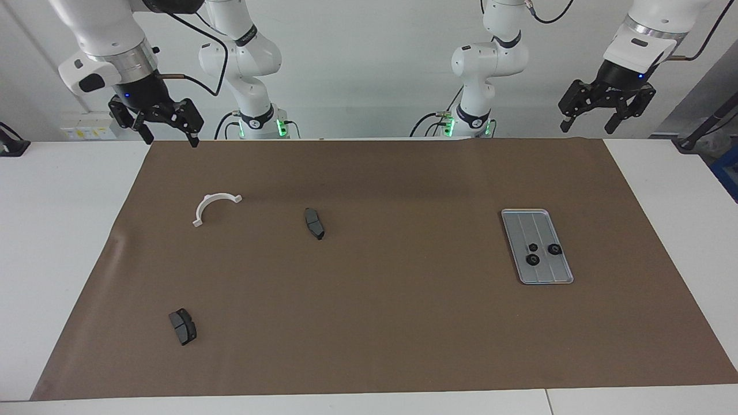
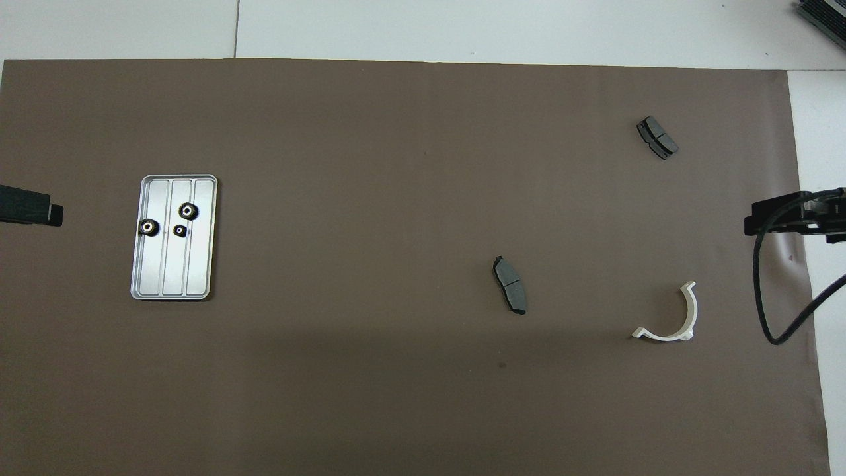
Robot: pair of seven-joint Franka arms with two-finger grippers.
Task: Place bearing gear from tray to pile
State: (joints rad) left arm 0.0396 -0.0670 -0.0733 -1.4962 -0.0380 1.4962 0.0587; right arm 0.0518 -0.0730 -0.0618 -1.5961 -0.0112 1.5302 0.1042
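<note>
Three small black toothed gears (image 1: 542,253), ring-shaped with pale centres, loose on a grooved silver metal tray (image 1: 562,275) with rounded corners, toward the left arm's end of a matte brown mat (image 1: 369,323). Elsewhere: two dark grey brake pads (image 1: 314,223), a curved white plastic bracket (image 1: 212,206). Left gripper (image 1: 588,124) and right gripper (image 1: 170,138) raised, fingers spread, empty, waiting at opposite ends of the mat.
</note>
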